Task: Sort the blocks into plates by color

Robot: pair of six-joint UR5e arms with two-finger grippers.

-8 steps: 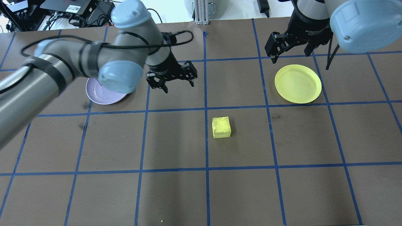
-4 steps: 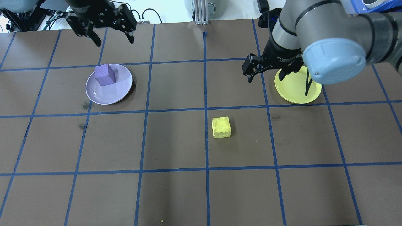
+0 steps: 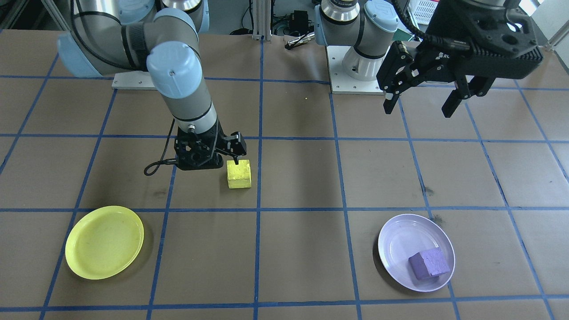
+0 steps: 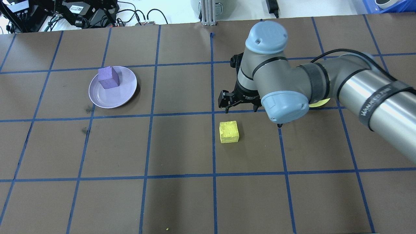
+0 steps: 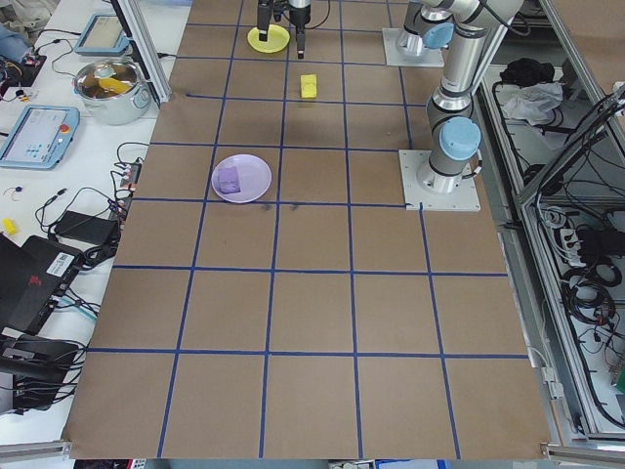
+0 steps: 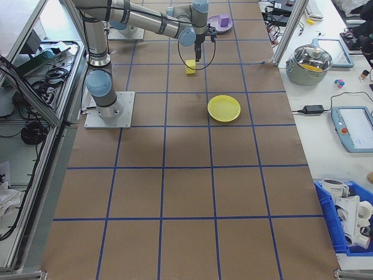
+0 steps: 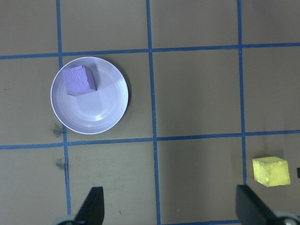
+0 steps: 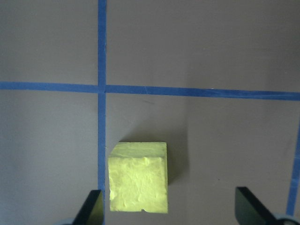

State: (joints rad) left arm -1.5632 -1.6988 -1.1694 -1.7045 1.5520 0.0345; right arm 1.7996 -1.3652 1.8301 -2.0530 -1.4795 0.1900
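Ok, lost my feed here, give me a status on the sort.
Left claw open, raised. Right claw open, low by the yellow block, not around it. Purple block in lavender plate. Yellow plate empty. Nothing in the way.

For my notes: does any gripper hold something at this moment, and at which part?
Nothing is held. The right gripper is open above the yellow block, and the left gripper is open and empty.

Brown table [image 4: 182,146] gridded with blue tape [image 4: 213,143]. Side bench holds a lidded steel pot [image 6: 315,63] (yellow contents visible), a tablet [image 6: 352,127], and a blue bin [image 6: 349,224] at the near right.
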